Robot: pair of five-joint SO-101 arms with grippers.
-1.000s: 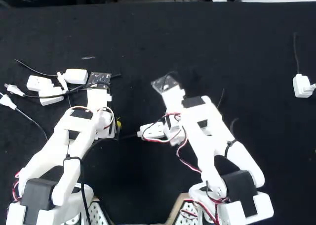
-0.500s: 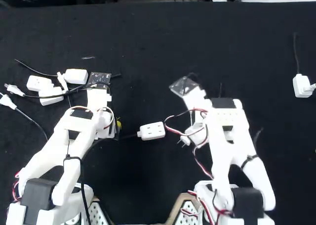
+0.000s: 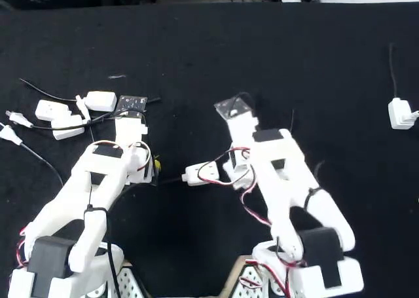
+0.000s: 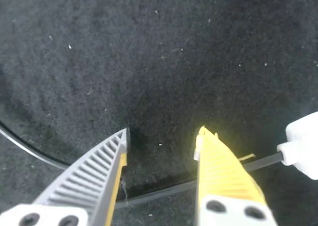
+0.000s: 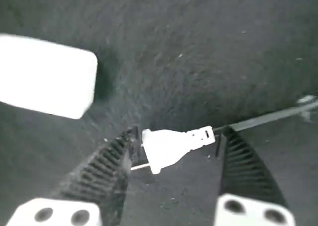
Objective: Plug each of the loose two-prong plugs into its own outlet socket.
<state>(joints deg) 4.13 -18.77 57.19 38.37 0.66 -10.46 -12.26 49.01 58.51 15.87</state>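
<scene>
Right hand (image 5: pixel 177 132) is held spread over the worktop (image 5: pixel 208 32), and a white two-prong plug (image 5: pixel 174 145) is framed between its two fingers. The plug lies flat on the black surface and, as far as can be judged, is not yet pinched. Its long axis is laid across the gap from finger to finger. The prongs are pointed at the finger on the side of the outlet block (image 5: pixel 44 77), and its cord (image 5: pixel 268 117) is led away past the other finger. A closing squeeze would therefore be taken end to end along the plug rather than across its flat sides. The block is seen near the hand, off beyond the prong end and a little to one side of the plug's line, so it is judged that the coming move calls for a short carry with a slight turn. In the high view the same block (image 3: pixel 196 175) is found between the two arms, close by the right arm's wrist. Left hand (image 4: pixel 163 134) is likewise spread, over bare worktop, with a black cable (image 4: pixel 159 191) passing beneath its fingers and the block's end (image 4: pixel 304 141) just beside one of them. The right hand is thus placed nearer the plug, and the left nearer the block's cable end.
</scene>
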